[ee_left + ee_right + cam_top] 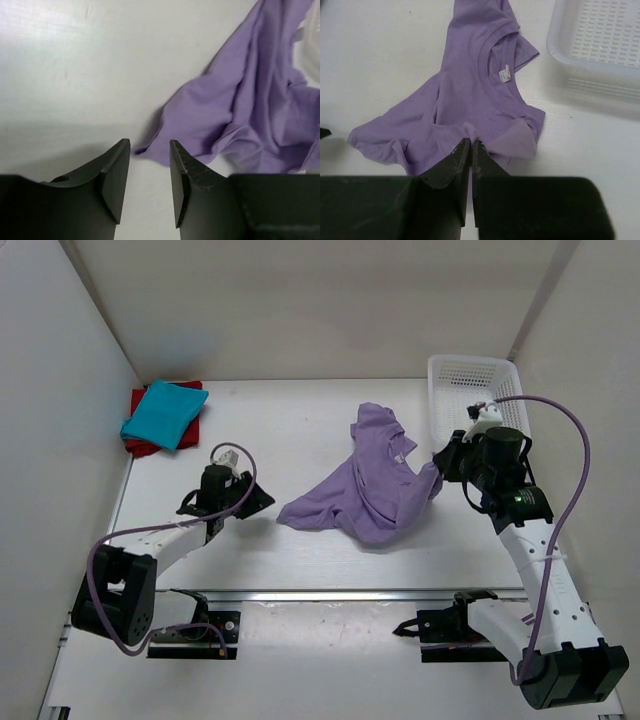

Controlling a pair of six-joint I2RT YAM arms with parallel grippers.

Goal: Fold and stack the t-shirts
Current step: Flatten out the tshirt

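A crumpled lavender t-shirt lies in the middle of the table, neck label up. My right gripper is shut on a fold of the lavender t-shirt at its right side. My left gripper stands open and empty just above the table, and the shirt's left corner lies right ahead of its fingertips. In the top view the left gripper sits a little left of that corner. At the back left a folded teal t-shirt rests on a folded dark red t-shirt.
A white lattice basket stands at the back right, just beyond my right gripper, and its near wall shows in the right wrist view. White walls close in the table on the left, back and right.
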